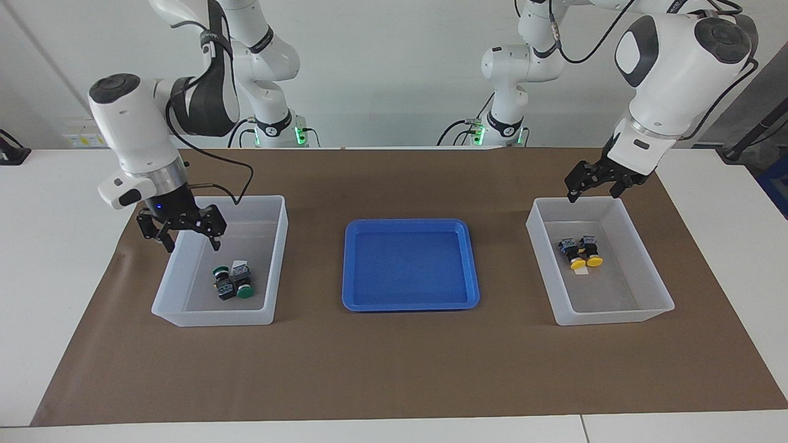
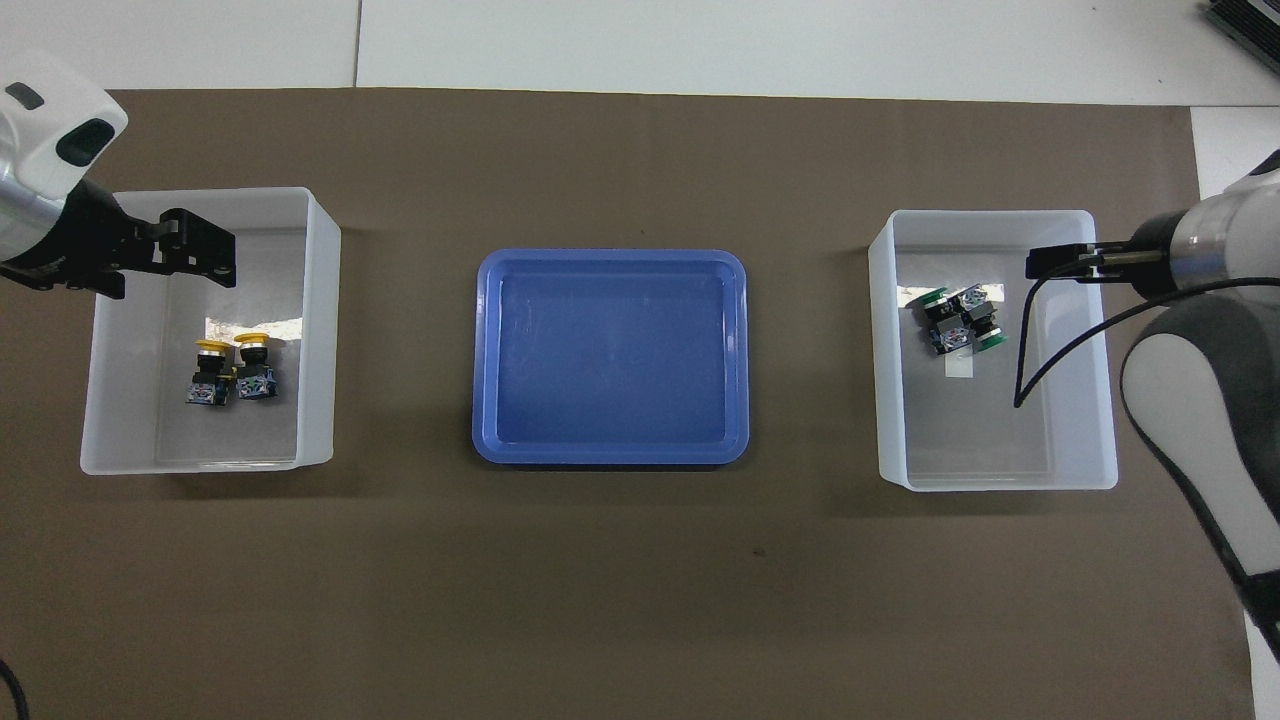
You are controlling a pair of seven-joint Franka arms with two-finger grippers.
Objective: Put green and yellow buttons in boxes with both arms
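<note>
Brown paper covers the middle of my white table (image 1: 49, 246), with a plain white wall above the arm bases; a shallow blue tray (image 1: 410, 301) sits at the centre of the paper, holding nothing. Toward the right arm's end stands one translucent box (image 1: 212, 317); I see the two green buttons (image 1: 233, 285) lying side by side on its floor, touching each other, next to a small white label. The right gripper (image 1: 182, 237) hangs over that box's half farther from the robots, fingers spread wide and gripping nothing. Toward the left arm's end stands the second box (image 1: 615, 317); the two yellow buttons (image 1: 581, 252) lie together on its floor, caps pointing away from the robots. The left gripper (image 1: 594, 187) hovers over this box's half farther from the robots, above the rim; its fingers are parted too, and I see nothing between them.
</note>
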